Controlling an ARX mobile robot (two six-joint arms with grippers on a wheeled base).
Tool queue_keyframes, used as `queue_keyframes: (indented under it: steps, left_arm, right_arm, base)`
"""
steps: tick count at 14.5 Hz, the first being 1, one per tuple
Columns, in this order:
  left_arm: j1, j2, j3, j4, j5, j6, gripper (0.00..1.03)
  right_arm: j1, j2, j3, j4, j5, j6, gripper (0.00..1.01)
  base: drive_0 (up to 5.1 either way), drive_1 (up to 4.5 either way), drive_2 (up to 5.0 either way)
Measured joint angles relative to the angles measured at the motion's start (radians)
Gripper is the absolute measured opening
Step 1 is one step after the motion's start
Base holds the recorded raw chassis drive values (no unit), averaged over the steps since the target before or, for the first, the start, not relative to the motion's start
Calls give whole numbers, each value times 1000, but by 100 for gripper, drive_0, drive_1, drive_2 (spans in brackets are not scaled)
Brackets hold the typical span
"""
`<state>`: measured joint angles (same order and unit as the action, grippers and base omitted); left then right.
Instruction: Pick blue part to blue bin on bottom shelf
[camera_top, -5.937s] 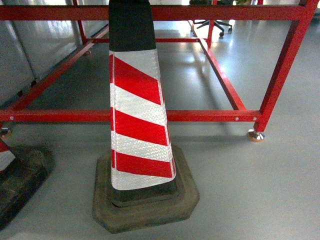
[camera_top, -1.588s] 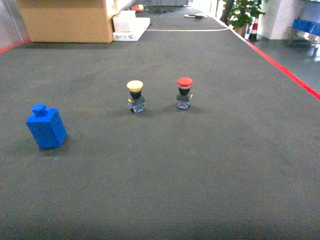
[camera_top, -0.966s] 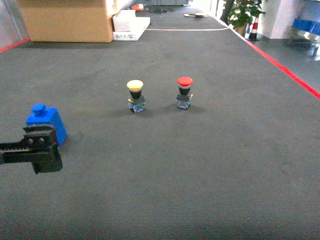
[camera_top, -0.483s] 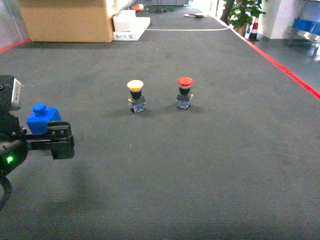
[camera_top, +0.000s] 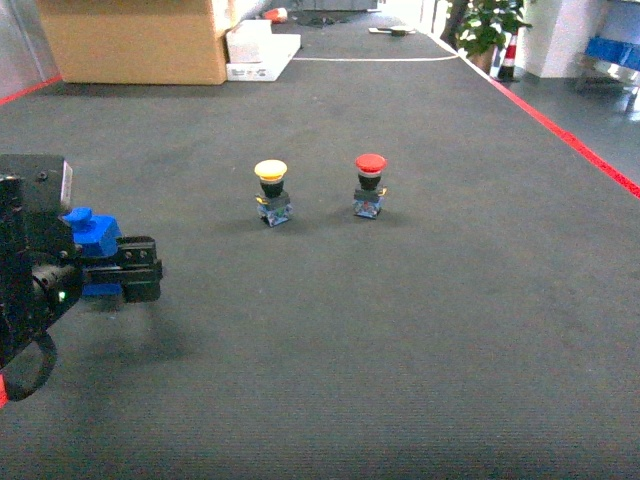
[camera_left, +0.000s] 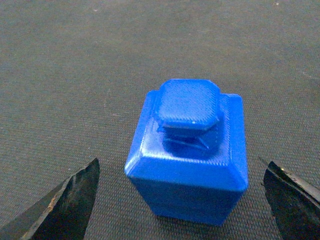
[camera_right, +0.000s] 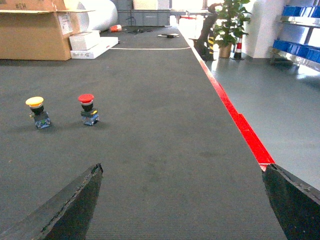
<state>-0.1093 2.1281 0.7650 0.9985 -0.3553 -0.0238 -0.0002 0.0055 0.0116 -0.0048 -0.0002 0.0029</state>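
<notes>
Left wrist view: left tool (camera_left: 182, 200) now straddles the blue bottle-shaped plastic part (camera_left: 189, 152), fingers spread wide, grasp imminent.

Dark grey ribbed mat (camera_top: 420, 330), with what stands on it.
On my mat: blue part (camera_left: 189, 152) upright at left; yellow-capped button (camera_top: 271, 193) and red-capped button (camera_top: 369, 185) side by side mid-mat; cardboard box (camera_top: 130, 40) at far edge, possibly off the mat.
</notes>
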Motion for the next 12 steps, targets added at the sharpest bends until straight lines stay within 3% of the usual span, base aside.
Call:
queue_keyframes:
  steps: [7, 10, 11, 12]
  left_arm:
    - [37, 76, 143, -69, 32, -3, 95]
    - [33, 92, 146, -56, 45, -3, 64]
    - [30, 93, 144, -23, 45, -2, 45]
    - [30, 92, 137, -2, 45, 0, 44]
  right_arm:
    - [0, 0, 0, 0, 0, 0, 98]
    - [0, 0, 0, 0, 0, 0, 98]
    - [0, 0, 0, 0, 0, 0, 98]
    - [0, 0, 0, 0, 0, 0, 98]
  base:
    - [0, 0, 0]
    - [0, 0, 0]
    - [0, 0, 0]
    - [0, 0, 0]
